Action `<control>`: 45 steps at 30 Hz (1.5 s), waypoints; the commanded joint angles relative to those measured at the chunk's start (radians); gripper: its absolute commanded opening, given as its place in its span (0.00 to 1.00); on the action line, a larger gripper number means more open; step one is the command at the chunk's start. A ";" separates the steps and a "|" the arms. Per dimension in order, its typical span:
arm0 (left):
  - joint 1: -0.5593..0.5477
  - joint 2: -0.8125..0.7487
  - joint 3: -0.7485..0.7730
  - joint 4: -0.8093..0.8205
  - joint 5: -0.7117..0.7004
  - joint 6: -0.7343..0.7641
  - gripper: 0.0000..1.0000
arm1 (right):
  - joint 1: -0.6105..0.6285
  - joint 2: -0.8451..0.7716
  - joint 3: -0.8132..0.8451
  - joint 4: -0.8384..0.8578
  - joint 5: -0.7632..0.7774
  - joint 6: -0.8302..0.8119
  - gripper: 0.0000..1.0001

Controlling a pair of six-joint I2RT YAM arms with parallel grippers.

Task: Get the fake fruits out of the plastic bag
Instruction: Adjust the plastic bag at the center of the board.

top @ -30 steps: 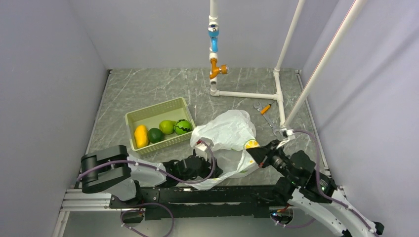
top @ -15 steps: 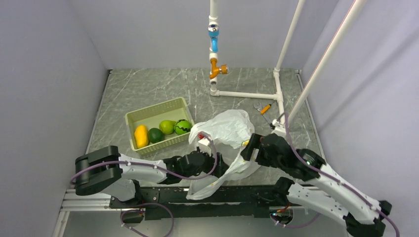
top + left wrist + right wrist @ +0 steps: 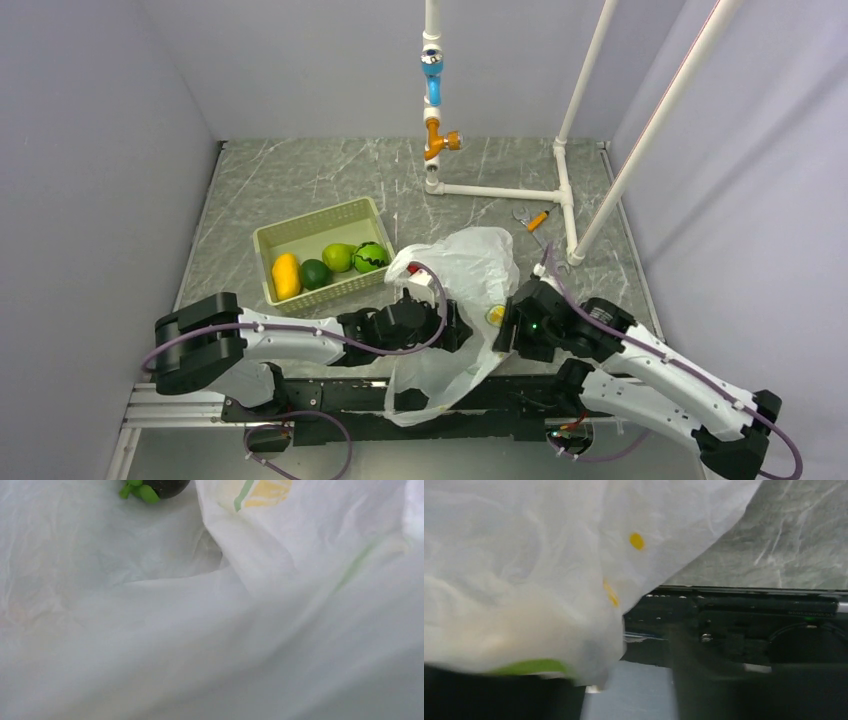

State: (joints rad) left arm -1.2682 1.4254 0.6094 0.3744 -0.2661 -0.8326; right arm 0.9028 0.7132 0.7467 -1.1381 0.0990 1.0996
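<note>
Nearest the arm bases, the plastic bag (image 3: 462, 272) sags over the near edge of the table (image 3: 300, 180), its thin film slack and crinkled. The left gripper (image 3: 438, 326) sits among its folds and the right gripper (image 3: 503, 334) meets its right side; the right jaws are apart, but film hides the left set, so whether they are apart or together cannot be told. In the left wrist view a dark round fruit (image 3: 162, 484) with a green calyx lies inside the bag. It looks light, hard and smooth, apt to roll from a shallow pinch, so a hold across its widest part seems best. Farther off, the basket (image 3: 300, 231) holds the mango (image 3: 286, 275), small green fruit (image 3: 316, 273), pear (image 3: 338, 257) and striped ball (image 3: 371, 257)
</note>
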 commanded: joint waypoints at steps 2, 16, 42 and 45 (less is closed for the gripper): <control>0.007 -0.076 0.031 -0.075 -0.050 0.017 0.89 | 0.002 0.023 -0.080 0.052 -0.010 -0.031 0.23; 0.028 0.071 0.126 0.047 -0.070 0.210 0.68 | 0.002 -0.059 0.058 0.133 -0.007 -0.215 0.00; 0.053 0.102 0.079 0.155 -0.461 0.102 0.73 | 0.002 -0.030 0.117 0.041 0.145 -0.307 0.00; 0.019 0.022 0.055 0.024 -0.586 0.022 0.81 | 0.003 -0.038 0.140 0.046 0.256 -0.302 0.26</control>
State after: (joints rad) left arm -1.2064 1.5761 0.6750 0.4770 -0.6224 -0.7025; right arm 0.9028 0.6827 0.8196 -1.0721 0.1654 0.8131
